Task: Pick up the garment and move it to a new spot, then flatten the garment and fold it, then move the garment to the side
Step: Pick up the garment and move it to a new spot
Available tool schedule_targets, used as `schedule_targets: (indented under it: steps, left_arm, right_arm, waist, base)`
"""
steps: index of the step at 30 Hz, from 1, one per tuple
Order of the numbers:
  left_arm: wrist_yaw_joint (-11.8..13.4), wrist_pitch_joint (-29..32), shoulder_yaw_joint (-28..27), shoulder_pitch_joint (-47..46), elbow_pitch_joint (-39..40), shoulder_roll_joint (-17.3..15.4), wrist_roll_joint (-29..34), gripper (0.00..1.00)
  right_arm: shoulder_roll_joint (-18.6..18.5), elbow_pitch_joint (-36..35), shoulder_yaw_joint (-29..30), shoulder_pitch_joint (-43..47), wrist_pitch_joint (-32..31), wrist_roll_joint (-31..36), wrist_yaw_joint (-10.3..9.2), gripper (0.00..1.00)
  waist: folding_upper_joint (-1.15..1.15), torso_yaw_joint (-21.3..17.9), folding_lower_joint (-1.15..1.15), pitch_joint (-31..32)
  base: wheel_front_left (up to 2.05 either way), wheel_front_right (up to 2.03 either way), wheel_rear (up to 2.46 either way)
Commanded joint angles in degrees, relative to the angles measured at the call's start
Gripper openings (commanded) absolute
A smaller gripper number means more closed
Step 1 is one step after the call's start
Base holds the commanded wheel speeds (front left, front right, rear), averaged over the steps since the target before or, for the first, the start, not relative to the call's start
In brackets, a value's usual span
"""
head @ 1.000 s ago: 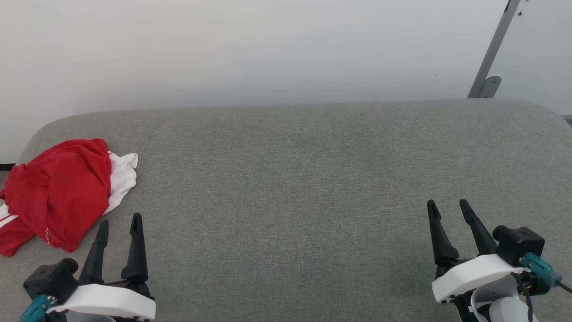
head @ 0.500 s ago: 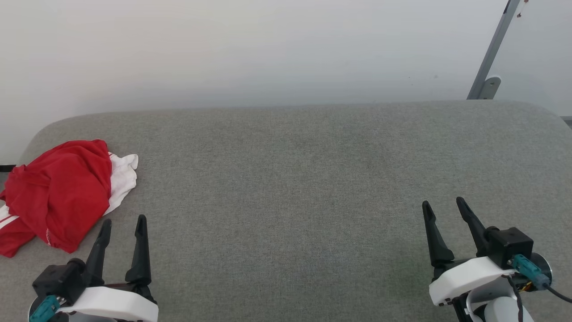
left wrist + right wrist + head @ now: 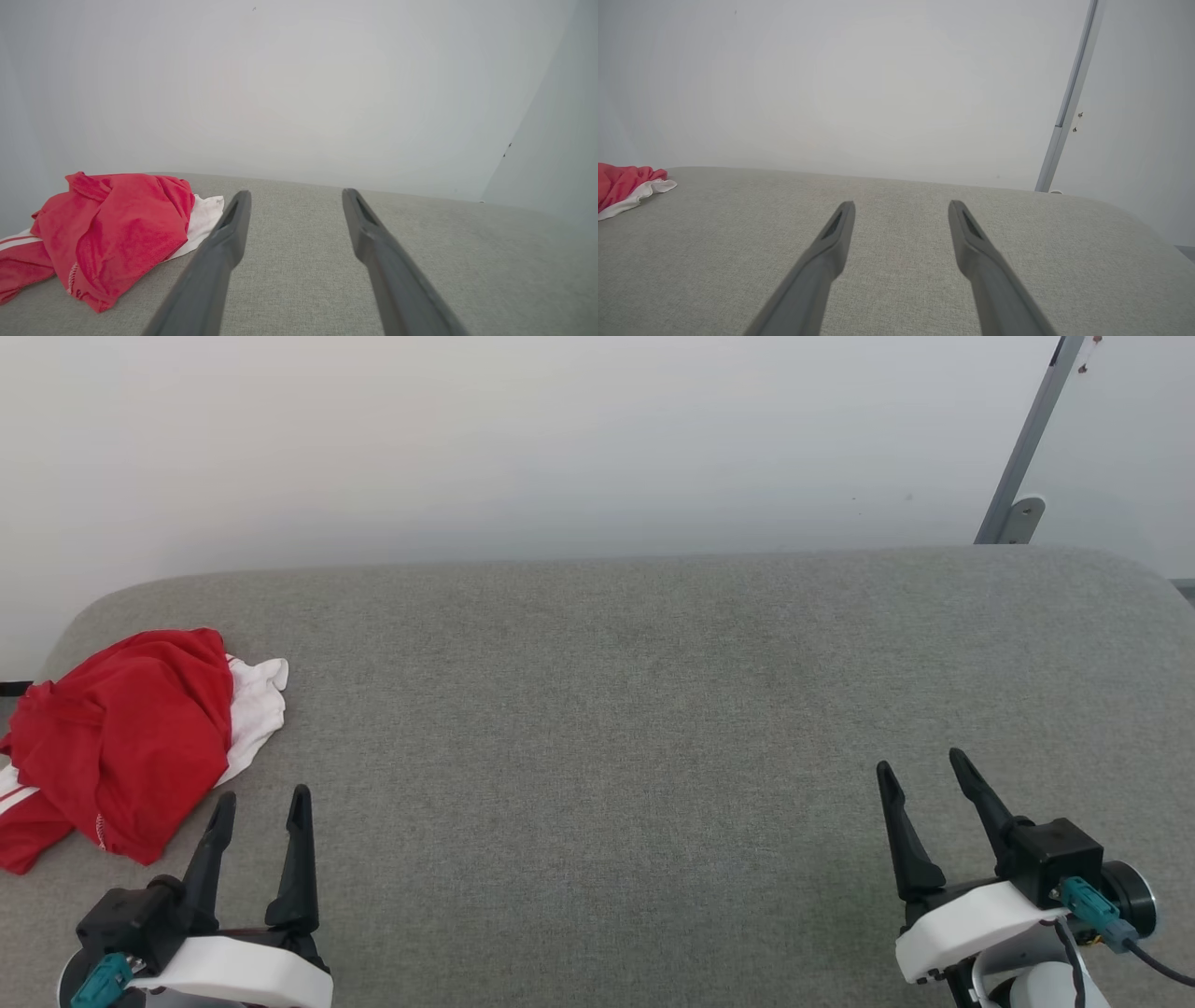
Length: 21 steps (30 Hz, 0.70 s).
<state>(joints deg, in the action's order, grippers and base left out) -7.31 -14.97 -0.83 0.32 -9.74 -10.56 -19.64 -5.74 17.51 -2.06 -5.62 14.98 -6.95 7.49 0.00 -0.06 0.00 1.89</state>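
Observation:
The garment (image 3: 121,737) lies crumpled at the far left of the grey cushioned surface (image 3: 607,709), bright red with a white part poking out on its right side. My left gripper (image 3: 263,798) stands open just to the right of it and nearer to me, holding nothing. In the left wrist view the garment (image 3: 112,228) sits left of my open left gripper (image 3: 295,195). At the lower right my right gripper (image 3: 920,768) is open and empty, far from the cloth. The right wrist view has the right gripper (image 3: 901,205) over bare fabric, with the garment (image 3: 623,186) at the left edge.
A pale wall (image 3: 560,439) rises behind the surface's far edge. A grey metal post with a bracket (image 3: 1018,476) leans at the back right. The surface's rounded left corner lies just behind the garment.
Both grippers have turned slightly. The right one also drifted a little left. The garment has not moved.

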Motion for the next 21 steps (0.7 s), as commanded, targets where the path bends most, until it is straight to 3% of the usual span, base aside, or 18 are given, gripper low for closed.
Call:
schedule_targets:
  steps: [1, 12, 21]
  left_arm:
    - [-0.2, -0.3, 0.0, 0.6, 0.0, -0.1, 0.0, 1.00]
    - [-0.2, -0.3, 0.1, 0.1, -0.8, 0.0, -1.0, 1.00]
    - [-0.2, -0.3, -2.2, -0.8, -1.9, 0.3, -1.4, 1.00]
  right_arm:
    - [0.2, -0.4, 0.1, 0.3, 0.3, 0.5, 0.00, 1.00]
    - [1.0, -2.5, 2.0, 1.3, 0.3, 0.6, -0.01, 1.00]
    - [1.3, -3.7, 0.7, 1.2, 0.3, 0.8, 0.00, 1.00]
  waist:
    - [0.00, 0.0, 0.00, 0.0]
    - [0.00, 1.1, 0.00, 0.1]
    - [0.00, 6.3, 0.00, 0.8]
  base:
    - [0.00, 0.00, 0.00]
    - [0.00, 0.00, 0.00]
    - [0.00, 0.00, 0.00]
